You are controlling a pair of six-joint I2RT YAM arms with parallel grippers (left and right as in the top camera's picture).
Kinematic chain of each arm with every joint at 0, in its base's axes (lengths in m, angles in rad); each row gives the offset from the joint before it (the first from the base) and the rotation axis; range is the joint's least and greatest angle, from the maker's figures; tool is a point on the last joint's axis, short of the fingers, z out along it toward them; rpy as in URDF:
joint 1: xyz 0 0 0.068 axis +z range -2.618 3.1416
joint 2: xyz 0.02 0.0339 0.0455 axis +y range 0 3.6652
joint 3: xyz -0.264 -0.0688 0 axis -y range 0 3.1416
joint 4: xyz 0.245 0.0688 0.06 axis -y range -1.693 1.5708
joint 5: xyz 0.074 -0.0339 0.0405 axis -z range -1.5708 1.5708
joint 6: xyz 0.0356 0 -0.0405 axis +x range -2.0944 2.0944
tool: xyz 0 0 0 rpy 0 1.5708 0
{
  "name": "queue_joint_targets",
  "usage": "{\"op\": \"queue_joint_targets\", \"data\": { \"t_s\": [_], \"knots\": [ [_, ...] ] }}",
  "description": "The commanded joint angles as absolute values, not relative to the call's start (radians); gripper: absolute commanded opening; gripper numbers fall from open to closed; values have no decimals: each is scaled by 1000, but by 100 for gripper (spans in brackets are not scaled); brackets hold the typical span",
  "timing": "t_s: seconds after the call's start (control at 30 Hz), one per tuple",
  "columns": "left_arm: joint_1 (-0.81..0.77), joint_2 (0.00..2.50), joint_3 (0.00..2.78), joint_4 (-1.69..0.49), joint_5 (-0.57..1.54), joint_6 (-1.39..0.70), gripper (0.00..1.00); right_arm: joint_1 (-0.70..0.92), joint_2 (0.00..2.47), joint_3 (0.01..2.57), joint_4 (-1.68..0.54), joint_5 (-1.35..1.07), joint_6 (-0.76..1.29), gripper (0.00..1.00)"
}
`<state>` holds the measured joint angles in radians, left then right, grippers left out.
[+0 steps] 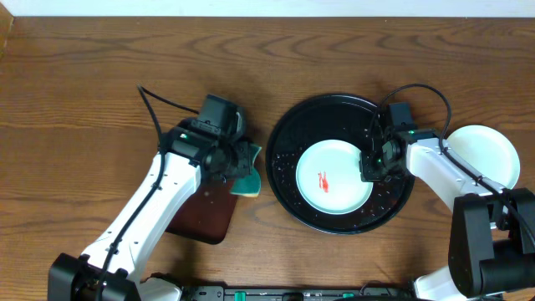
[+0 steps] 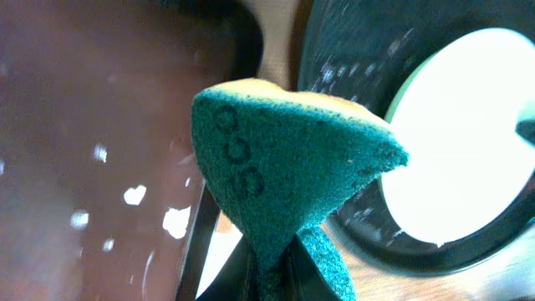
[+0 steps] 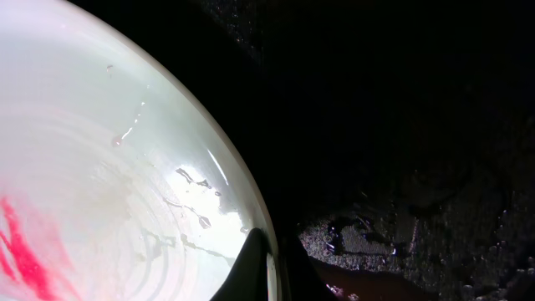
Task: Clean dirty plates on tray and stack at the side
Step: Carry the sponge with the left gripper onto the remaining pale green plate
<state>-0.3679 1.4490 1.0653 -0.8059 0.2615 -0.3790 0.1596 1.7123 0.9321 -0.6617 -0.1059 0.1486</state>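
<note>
The left fingers [image 1: 236, 165] pinch a green sponge [image 2: 284, 159] just short of the tray [image 1: 288, 159]. The right fingers [image 1: 370, 165] clamp the rim of its only smeared plate [image 1: 333, 177], not yet wiped. Beyond them, a clean-looking white plate [image 1: 481, 155] sits on the desk [image 1: 84, 75].

Green-and-yellow sponge [image 1: 248, 181] at the edge of dark maroon tray [image 1: 205, 216].

This is looking like a robot test bench, perhaps in a lab. A left arm [image 1: 146, 205] and a right arm [image 1: 443, 167] are reaching over a plain wood-grain tabletop [image 1: 75, 75].
</note>
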Motion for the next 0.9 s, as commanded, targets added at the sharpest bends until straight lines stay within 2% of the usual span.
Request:
{"op": "queue_joint_targets", "data": {
  "t_s": [0.0,0.13,0.33,0.6,0.87],
  "knots": [
    [-349,1474,1082,-849,84,-424,8,159,1749,926,-665,-94,168,1],
    [-288,1519,1081,-859,-58,-425,8,159,1749,927,-665,-94,167,1],
    [-211,1651,1056,-802,-20,-422,8,159,1749,927,-665,-94,167,1],
    [-208,1855,1050,-726,44,-413,8,159,1748,926,-666,-95,168,1],
    [-208,1868,1091,-773,45,-411,8,159,1748,927,-669,-94,167,1]
  ]
}}
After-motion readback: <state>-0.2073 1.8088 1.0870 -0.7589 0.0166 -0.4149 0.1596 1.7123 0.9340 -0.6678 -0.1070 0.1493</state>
